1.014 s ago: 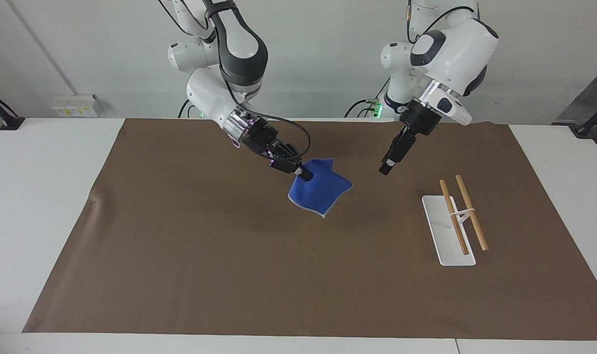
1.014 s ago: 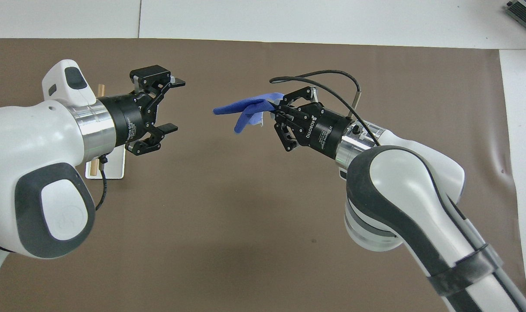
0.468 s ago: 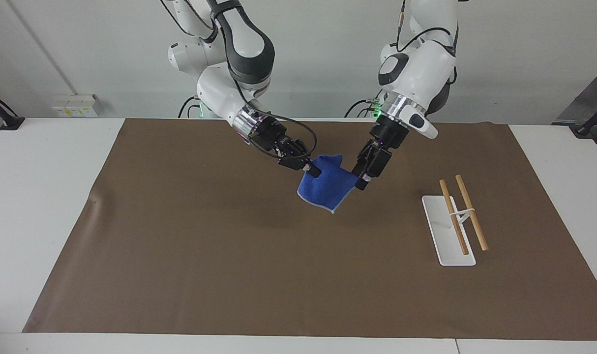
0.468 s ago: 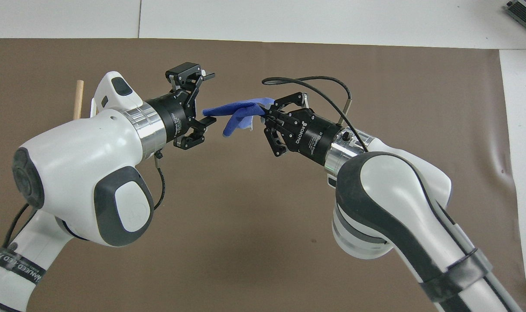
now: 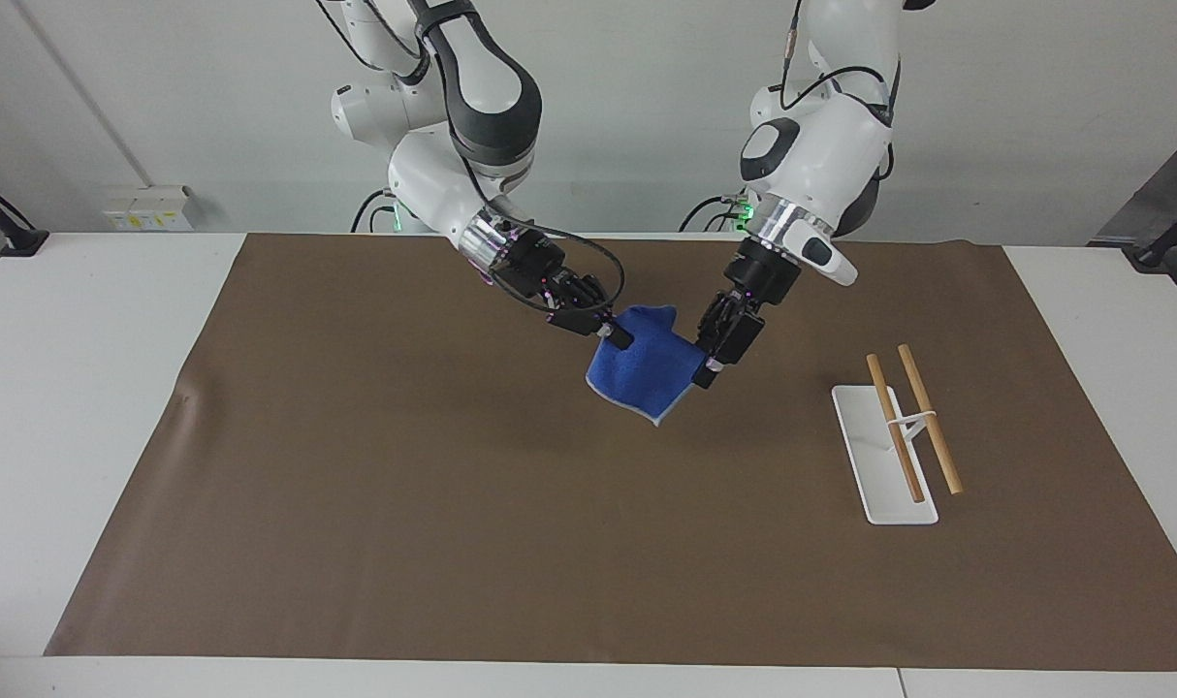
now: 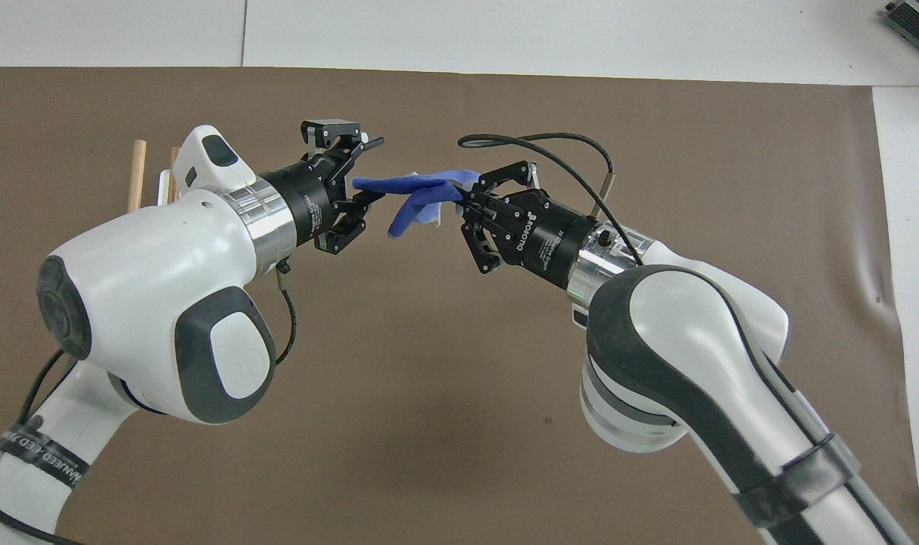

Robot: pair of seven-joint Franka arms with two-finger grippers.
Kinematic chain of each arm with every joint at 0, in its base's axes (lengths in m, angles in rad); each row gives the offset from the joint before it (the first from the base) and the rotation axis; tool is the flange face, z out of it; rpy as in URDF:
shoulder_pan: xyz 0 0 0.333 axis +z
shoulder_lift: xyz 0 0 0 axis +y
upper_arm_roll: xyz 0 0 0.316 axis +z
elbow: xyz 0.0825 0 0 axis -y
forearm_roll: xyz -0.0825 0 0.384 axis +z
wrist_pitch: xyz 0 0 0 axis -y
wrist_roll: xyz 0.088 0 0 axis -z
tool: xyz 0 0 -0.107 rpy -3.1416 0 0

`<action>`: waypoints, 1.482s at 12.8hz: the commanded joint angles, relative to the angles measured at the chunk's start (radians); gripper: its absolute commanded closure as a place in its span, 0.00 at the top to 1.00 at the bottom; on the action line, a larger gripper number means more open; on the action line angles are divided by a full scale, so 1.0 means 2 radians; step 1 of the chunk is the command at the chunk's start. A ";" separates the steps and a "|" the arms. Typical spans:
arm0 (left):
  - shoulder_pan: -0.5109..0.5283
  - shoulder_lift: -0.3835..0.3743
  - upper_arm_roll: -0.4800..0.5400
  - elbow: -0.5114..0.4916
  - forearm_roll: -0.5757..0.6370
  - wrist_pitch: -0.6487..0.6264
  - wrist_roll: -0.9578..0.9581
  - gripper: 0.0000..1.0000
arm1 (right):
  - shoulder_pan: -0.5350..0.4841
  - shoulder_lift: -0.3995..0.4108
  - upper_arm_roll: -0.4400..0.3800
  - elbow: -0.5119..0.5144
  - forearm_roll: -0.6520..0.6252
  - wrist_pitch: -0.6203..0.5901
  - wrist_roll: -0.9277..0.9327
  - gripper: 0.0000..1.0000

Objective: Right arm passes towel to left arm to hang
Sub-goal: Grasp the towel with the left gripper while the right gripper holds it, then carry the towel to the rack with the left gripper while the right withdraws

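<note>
Jaws on soft blue towel [image 5: 644, 373]

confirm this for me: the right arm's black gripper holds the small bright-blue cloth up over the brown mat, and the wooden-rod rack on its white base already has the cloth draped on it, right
Not quite. The rack is bare, as the facing view shows. The small bright-blue cloth is up over the brown mat, held by the right gripper, with the left gripper at its other edge.
</note>
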 commanded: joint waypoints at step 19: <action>0.018 0.004 0.091 -0.002 -0.007 0.003 0.225 0.00 | -0.031 0.006 0.003 -0.051 -0.024 0.159 -0.522 1.00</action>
